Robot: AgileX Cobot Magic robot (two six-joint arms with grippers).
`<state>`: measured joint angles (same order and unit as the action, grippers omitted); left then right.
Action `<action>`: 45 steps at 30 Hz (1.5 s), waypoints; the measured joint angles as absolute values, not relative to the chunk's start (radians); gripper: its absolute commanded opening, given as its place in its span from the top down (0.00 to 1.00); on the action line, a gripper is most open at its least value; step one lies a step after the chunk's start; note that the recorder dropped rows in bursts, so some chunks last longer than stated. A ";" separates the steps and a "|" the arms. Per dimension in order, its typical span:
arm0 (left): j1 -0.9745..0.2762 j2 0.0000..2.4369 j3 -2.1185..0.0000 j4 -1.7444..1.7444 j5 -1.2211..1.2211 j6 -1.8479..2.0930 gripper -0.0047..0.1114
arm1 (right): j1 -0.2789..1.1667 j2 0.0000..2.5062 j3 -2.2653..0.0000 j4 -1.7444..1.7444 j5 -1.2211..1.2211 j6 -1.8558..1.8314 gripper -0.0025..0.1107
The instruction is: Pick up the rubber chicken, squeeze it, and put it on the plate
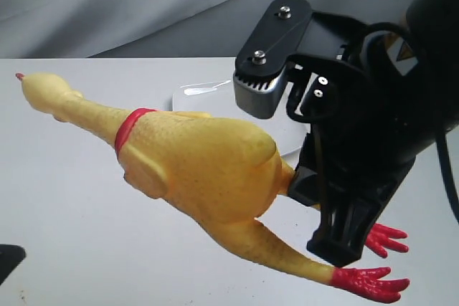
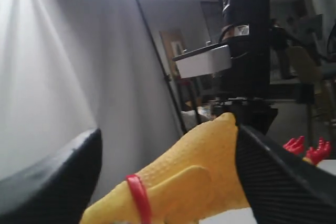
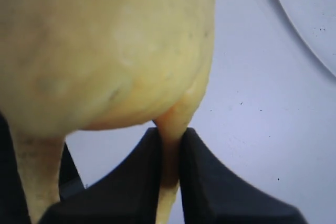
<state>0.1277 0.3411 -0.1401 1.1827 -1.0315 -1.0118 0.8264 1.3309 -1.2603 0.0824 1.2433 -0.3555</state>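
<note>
The big pale table is under everything. Above it you have the rubber chicken up in the air, so the picking-up part looks done. Its head points to the far left and its red feet point to the near right. Its fat body looks round and full, not squashed, so you cannot tell from here if the squeeze is done. If it is not, that comes next. The plate sits on the table on the far side of the chicken, and the chicken hides most of it. Nothing lies on the part of the plate you can see, so putting the chicken down there is left to do. The chicken is longer than the plate, so you may need to line up its body over the middle. Your right gripper has its two fingers pinched tight on one thin leg of the chicken. Your left gripper has its fingers wide apart near the chicken's body and is not holding it.
</note>
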 measured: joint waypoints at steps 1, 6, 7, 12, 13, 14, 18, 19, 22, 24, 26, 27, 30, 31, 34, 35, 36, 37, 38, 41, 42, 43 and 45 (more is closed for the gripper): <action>0.128 0.379 -0.177 1.221 -1.056 -1.046 0.32 | 0.826 1.331 -1.260 0.087 1.243 -0.356 0.98; 0.128 0.581 -0.397 1.540 -1.188 -1.198 0.33 | 0.826 1.331 -1.260 0.091 1.243 -0.356 0.98; 0.117 0.614 -0.441 1.601 -1.184 -1.230 0.33 | 0.826 1.331 -1.260 0.094 1.243 -0.356 0.98; 0.023 0.717 -0.550 1.724 -1.134 -1.240 0.33 | 0.826 1.331 -1.260 0.122 1.243 -0.363 0.98; -0.001 0.728 -0.556 1.731 -1.118 -1.222 0.33 | 0.826 1.331 -1.260 0.129 1.243 -0.367 0.98; -0.022 0.734 -0.561 1.737 -1.095 -1.205 0.33 | 0.826 1.331 -1.260 0.136 1.243 -0.371 0.98; -0.125 0.741 -0.560 1.750 -0.984 -1.060 0.33 | 0.826 1.331 -1.260 0.162 1.243 -0.381 0.98; -0.144 0.741 -0.560 1.750 -0.963 -1.028 0.33 | 0.826 1.331 -1.260 0.166 1.243 -0.383 0.98; -0.212 0.741 -0.560 1.752 -0.889 -0.932 0.33 | 0.826 1.331 -1.260 0.174 1.243 -0.386 0.98; -0.252 0.741 -0.558 1.752 -0.824 -0.867 0.33 | 0.826 1.331 -1.260 0.175 1.243 -0.386 0.98; -0.283 0.743 -0.544 1.752 -0.754 -0.804 0.33 | 0.826 1.331 -1.260 0.177 1.243 -0.386 0.98; -0.300 0.747 -0.532 1.752 -0.718 -0.766 0.33 | 0.826 1.331 -1.260 0.179 1.243 -0.386 0.98; -0.350 0.771 -0.490 1.752 -0.630 -0.655 0.33 | 0.826 1.331 -1.260 0.179 1.243 -0.386 0.98; -0.366 0.779 -0.479 1.752 -0.608 -0.615 0.34 | 0.826 1.331 -1.260 0.179 1.243 -0.386 0.98; -0.432 0.803 -0.455 1.752 -0.520 -0.533 0.37 | 0.826 1.331 -1.260 0.179 1.249 -0.386 0.98; -0.453 0.809 -0.453 1.752 -0.484 -0.518 0.38 | 0.826 1.331 -1.260 0.177 1.250 -0.386 0.98; -0.472 0.811 -0.453 1.746 -0.450 -0.504 0.38 | 0.826 1.331 -1.260 0.177 1.250 -0.386 0.98; -0.490 0.811 -0.453 1.730 -0.422 -0.489 0.39 | 0.826 1.331 -1.260 0.177 1.250 -0.386 0.98; -0.503 0.812 -0.453 1.716 -0.406 -0.482 0.39 | 0.826 1.331 -1.260 0.177 1.250 -0.386 0.98; -0.533 0.813 -0.453 1.665 -0.382 -0.473 0.40 | 0.826 1.331 -1.260 0.177 1.250 -0.386 0.98; -0.539 0.815 -0.453 1.656 -0.380 -0.471 0.42 | 0.826 1.331 -1.260 0.177 1.250 -0.386 0.98; -0.544 0.820 -0.453 1.651 -0.377 -0.468 0.45 | 0.826 1.331 -1.260 0.177 1.250 -0.386 0.98; -0.548 0.832 -0.453 1.643 -0.372 -0.457 0.57 | 0.826 1.331 -1.260 0.181 1.252 -0.391 0.98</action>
